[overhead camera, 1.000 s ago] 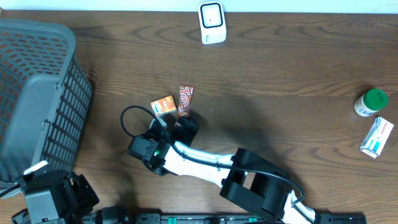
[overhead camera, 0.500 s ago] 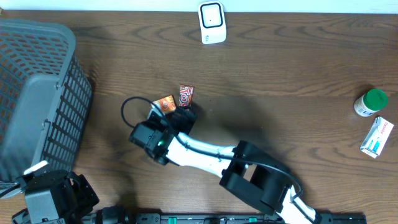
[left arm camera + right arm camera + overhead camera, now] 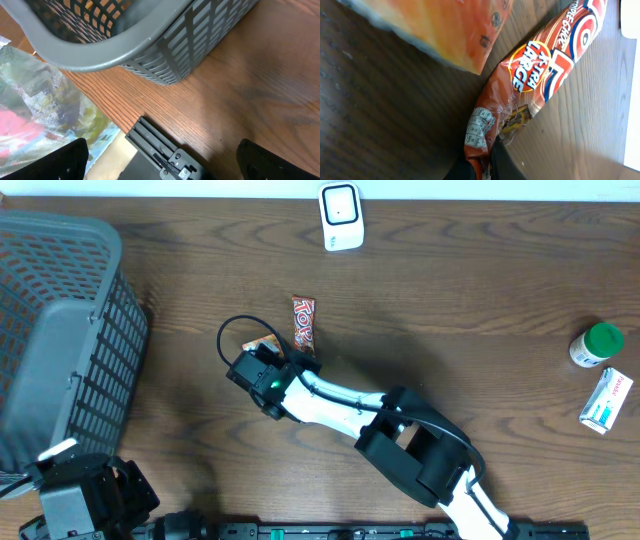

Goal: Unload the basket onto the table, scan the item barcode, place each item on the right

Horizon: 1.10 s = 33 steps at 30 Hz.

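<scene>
**Grasp made, scan not started**

- The right hand (image 3: 302, 358) is clamped on the near end of the candy bar (image 3: 303, 325). In the wrist view the fingers (image 3: 470, 169) pinch the crimped wrapper tail with no gap showing.
- The bar sits mid-bench, long axis pointing roughly toward the scanner (image 3: 341, 217). It is well apart from the scanner, which stands at the far edge of the bench (image 3: 480, 290).
- I can't tell from either view whether the bar is off the surface or lying flat.
- An orange packet (image 3: 265, 344) is just beside the bar, on the left. It is partly hidden under the arm in the overhead view and not in the grip.
- The left hand (image 3: 164, 145) is parked by the basket (image 3: 165, 55), fingers spread wide and holding nothing. It has no part in this step.
- A green-capped bottle (image 3: 597, 345) and a white box (image 3: 607, 401) sit far right, untouched.

Progress, as I judge it:
- Done: item picked out and gripped.
- Left: lift, carry to the scanner, and turn the barcode face toward its window.
- No barcode shows on the face the wrist camera sees, only branding and a small printed panel. It may need a roll of the wrist.
- Risk: the grip is on the thin wrapper end, so the bar may droop or swing in transit.
</scene>
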Motion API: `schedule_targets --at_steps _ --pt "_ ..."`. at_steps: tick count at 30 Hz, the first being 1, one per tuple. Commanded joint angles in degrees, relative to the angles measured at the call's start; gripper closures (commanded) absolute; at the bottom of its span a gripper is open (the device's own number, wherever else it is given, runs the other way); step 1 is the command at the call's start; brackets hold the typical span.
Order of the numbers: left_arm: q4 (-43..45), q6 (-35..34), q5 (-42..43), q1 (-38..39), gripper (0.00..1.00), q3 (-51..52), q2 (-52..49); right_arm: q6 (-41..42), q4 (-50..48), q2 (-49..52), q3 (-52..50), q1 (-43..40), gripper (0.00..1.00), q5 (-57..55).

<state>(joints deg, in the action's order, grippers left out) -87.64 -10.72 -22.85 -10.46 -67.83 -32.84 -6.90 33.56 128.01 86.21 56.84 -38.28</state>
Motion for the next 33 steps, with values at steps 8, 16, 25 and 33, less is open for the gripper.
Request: schedule_targets --at_steps 8,16,25,33 --pt "-0.13 -0.5 -0.79 -0.24 0.05 -0.09 0.2 5.57 27.45 -2.62 13.57 0.79 0.99 22.75" --pt "-0.11 -0.5 -0.79 -0.24 0.05 -0.09 0.2 4.22 39.12 -14.34 21.03 -2.4 0.99 61.83" --pt "-0.11 -0.5 -0.79 -0.24 0.05 -0.09 0.2 -0.5 42.36 -15.1 15.65 -9.16 0.99 84.41" --pt "-0.11 -0.5 -0.79 -0.24 0.05 -0.09 0.2 -1.09 36.28 -15.06 2.97 -12.68 0.99 91.36"
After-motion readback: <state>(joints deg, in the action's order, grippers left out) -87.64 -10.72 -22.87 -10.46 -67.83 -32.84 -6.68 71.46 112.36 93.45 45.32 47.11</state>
